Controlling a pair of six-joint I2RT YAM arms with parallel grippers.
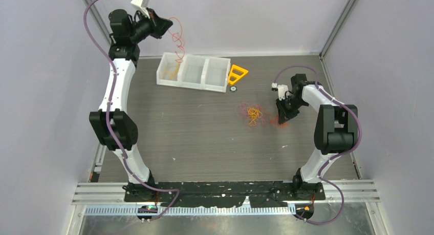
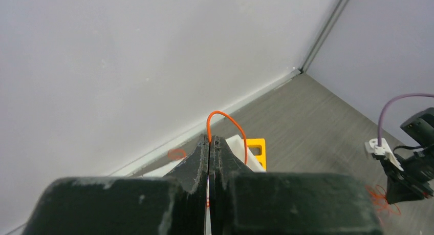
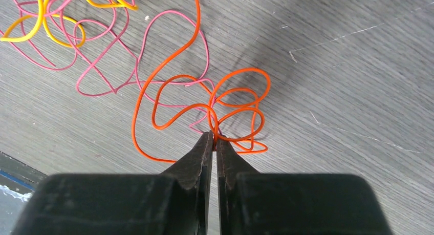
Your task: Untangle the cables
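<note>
The left gripper is lifted high by the back wall. Its jaws are pressed tight together on one orange strand. In the left wrist view the strand arches up out of the tips of the gripper and curls down on its far side. From there it dangles in loose coils below the gripper. Its lower end reaches the end compartment of the white bin that sits nearest under the gripper, where a bit of orange-yellow shows.

The right gripper is down at the table, at the near edge of the cables, which lie in a small loose clump spreading away from its tips. Seen from the right wrist, the gripper has its jaws nearly closed, only a thin slit between them. Orange loops and a pink strand run right into that slit, so it looks pinched on them. Further out from the tips, up and to the left, yellow strands cross the pink one.

A yellow triangle lies just past the other end of the bin, well beyond the right gripper. The two grippers are far apart.
</note>
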